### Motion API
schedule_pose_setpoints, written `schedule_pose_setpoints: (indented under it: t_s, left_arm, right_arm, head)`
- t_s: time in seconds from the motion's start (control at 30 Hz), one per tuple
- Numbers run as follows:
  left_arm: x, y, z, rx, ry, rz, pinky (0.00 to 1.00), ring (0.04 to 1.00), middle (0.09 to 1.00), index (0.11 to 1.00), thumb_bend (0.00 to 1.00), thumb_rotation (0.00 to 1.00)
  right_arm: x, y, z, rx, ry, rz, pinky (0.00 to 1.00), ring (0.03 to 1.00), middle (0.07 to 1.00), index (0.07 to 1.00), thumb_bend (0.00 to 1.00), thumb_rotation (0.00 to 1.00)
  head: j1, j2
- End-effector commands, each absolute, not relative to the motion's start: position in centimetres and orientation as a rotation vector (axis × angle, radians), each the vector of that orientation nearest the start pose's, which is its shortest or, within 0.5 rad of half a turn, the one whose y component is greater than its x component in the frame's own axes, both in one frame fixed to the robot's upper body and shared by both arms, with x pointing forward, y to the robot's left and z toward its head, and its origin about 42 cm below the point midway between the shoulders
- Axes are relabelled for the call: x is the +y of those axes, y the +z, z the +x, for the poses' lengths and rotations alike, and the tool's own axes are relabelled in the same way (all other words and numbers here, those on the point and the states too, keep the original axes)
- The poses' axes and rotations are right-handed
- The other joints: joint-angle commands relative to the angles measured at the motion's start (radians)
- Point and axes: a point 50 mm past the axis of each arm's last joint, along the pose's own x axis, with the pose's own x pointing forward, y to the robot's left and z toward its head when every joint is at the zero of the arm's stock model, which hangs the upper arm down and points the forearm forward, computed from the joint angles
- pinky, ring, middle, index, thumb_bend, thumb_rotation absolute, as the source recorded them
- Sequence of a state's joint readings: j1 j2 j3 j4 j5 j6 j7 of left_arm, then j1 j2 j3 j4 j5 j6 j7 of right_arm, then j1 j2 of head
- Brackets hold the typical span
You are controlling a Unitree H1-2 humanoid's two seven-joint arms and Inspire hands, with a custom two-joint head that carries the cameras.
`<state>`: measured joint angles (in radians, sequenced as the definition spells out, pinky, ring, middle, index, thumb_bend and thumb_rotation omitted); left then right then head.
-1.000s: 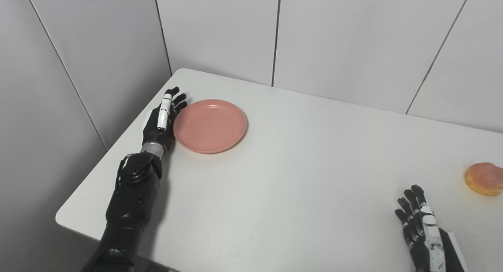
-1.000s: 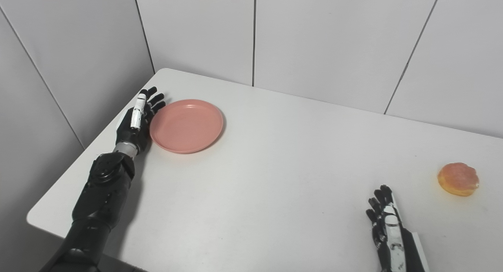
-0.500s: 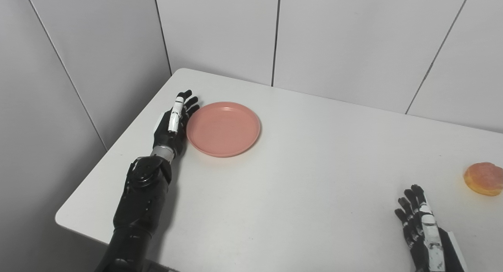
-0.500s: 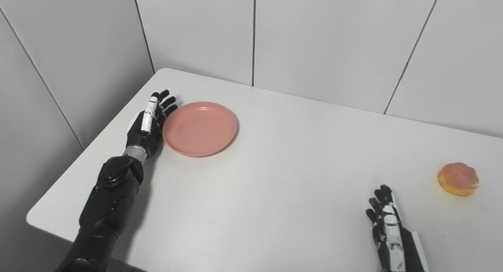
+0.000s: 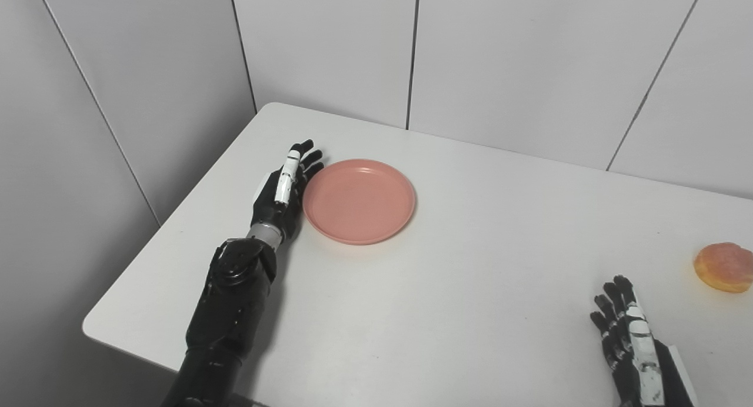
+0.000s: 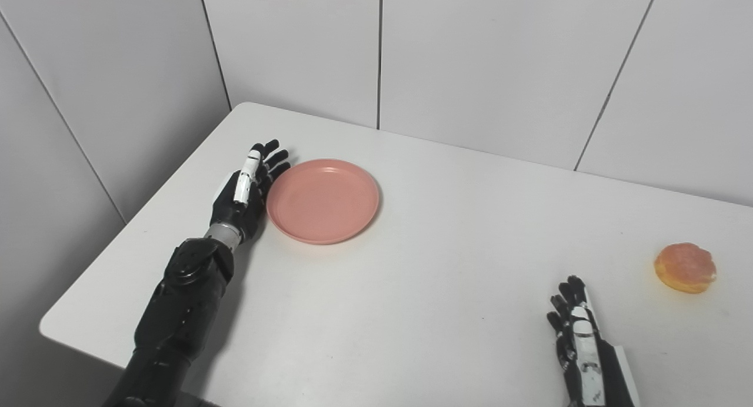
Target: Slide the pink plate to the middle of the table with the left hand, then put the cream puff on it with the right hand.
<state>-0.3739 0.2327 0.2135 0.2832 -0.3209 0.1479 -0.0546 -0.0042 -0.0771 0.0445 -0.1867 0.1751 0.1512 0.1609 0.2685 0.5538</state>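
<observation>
Currently white table [image 5: 459,289] spans view, grey wall panels behind; pink plate [image 5: 359,200] lies flat on table's left part, short of middle; left hand [image 5: 282,190] flat on edge, fingers straight and apart, palm against plate's left rim, gripping nothing; right hand [image 5: 629,342] open, resting near front right edge; cream puff [image 5: 723,267] on table far right, apart from right hand

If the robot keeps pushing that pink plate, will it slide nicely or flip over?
It will probably slide. The pink plate sits flat and low on the smooth white table, so tipping looks unlikely. The left hand pushes its rim from the side, so it might turn a little. It looks stiff and light, like plastic.
</observation>
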Motion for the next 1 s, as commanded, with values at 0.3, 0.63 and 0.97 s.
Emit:
schedule_pose_setpoints:
  t_s: [0.3,0.63,0.97]
  left_arm:
    - [27.6,15.4,39.9,0.019,-0.071,-0.164,0.92,0.905,0.908,0.894,0.39,1.00]
    - [25.1,15.1,39.1,0.015,-0.177,-0.163,0.90,0.893,0.899,0.888,0.41,1.00]
    - [21.6,14.8,37.8,0.043,-0.269,-0.216,0.91,0.898,0.899,0.886,0.40,1.00]
  right_arm:
    - [-20.4,15.0,28.7,-0.100,0.242,0.105,1.00,1.000,1.000,1.000,0.24,1.00]
    - [-20.0,15.3,28.7,-0.101,0.231,0.100,1.00,1.000,1.000,1.000,0.24,1.00]
    - [-19.8,15.6,28.8,-0.098,0.210,0.097,1.00,1.000,1.000,1.000,0.29,1.00]
  head:
    - [-0.041,0.011]
    - [-0.078,0.019]
    - [-0.133,0.036]
